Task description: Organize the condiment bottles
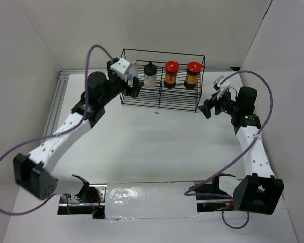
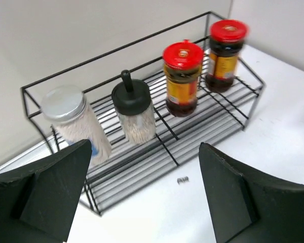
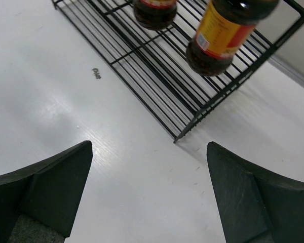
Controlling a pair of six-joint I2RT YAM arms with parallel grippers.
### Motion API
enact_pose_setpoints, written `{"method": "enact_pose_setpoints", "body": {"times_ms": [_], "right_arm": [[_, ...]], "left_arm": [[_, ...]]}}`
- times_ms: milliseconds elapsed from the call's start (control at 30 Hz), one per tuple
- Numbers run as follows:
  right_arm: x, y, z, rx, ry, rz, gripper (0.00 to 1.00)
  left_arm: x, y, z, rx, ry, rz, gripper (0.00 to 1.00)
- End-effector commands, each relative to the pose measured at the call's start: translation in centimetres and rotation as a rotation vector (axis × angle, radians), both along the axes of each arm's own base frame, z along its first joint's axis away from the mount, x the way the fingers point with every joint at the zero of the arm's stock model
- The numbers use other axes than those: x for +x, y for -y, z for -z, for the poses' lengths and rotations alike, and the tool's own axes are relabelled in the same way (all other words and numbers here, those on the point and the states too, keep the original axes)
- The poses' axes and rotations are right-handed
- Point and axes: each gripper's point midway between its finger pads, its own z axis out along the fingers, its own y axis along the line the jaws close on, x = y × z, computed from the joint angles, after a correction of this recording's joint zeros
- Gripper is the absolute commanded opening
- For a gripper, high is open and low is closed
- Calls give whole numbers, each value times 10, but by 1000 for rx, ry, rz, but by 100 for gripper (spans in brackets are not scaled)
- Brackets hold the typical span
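Four condiment bottles stand in a row in the black wire rack (image 1: 187, 105) at the back. From left: a whitish bottle with white cap and blue label (image 2: 73, 121), a whitish bottle with black cap (image 2: 134, 111) (image 1: 150, 75), and two amber-brown bottles with red caps (image 2: 182, 78) (image 2: 224, 53) (image 1: 171, 74) (image 1: 192, 74). My left gripper (image 2: 144, 195) (image 1: 133, 86) is open and empty just in front of the rack's left end. My right gripper (image 3: 149, 195) (image 1: 209, 108) is open and empty by the rack's right front corner (image 3: 176, 138).
A small dark screw-like bit (image 1: 156, 113) (image 2: 182, 180) (image 3: 96, 74) lies on the white table in front of the rack. White walls enclose the table on the left, back and right. A clear plastic sheet (image 1: 147, 201) lies at the near edge between the arm bases.
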Motion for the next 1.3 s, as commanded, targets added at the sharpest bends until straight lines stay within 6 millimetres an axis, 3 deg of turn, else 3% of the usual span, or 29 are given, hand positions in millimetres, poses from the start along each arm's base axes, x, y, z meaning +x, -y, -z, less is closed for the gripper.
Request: {"method": "enact_pose_setpoints", "body": {"times_ms": [0, 33, 67, 100, 167, 300, 367, 500, 767, 1267], "right_arm": [[16, 23, -22, 58, -5, 196, 100], [16, 27, -22, 111, -40, 255, 100], [20, 42, -18, 113, -62, 359, 100], [22, 50, -15, 134, -88, 429, 100], [23, 71, -3, 168, -160, 595, 100], [17, 85, 18, 203, -263, 741, 100], [13, 85, 29, 238, -313, 777, 100], [4, 92, 49, 282, -378, 889, 100], [-17, 97, 76, 327, -446, 1003, 100], [-26, 91, 71, 356, -433, 998, 100]], "left_arm": [[-44, -24, 20, 23, -63, 0, 99], [-51, -33, 28, 36, -83, -24, 99], [-60, -46, 24, 31, -65, -61, 99], [-63, -55, 50, 59, -105, -96, 99], [-69, -83, 82, 117, -176, -189, 99], [-99, -129, 164, 217, -332, -313, 99], [-109, -143, 191, 251, -331, -329, 99], [-115, -162, 218, 339, -298, -322, 99], [-136, -171, 246, 284, -416, -292, 99], [-140, -181, 239, 225, -433, -335, 99]]}}
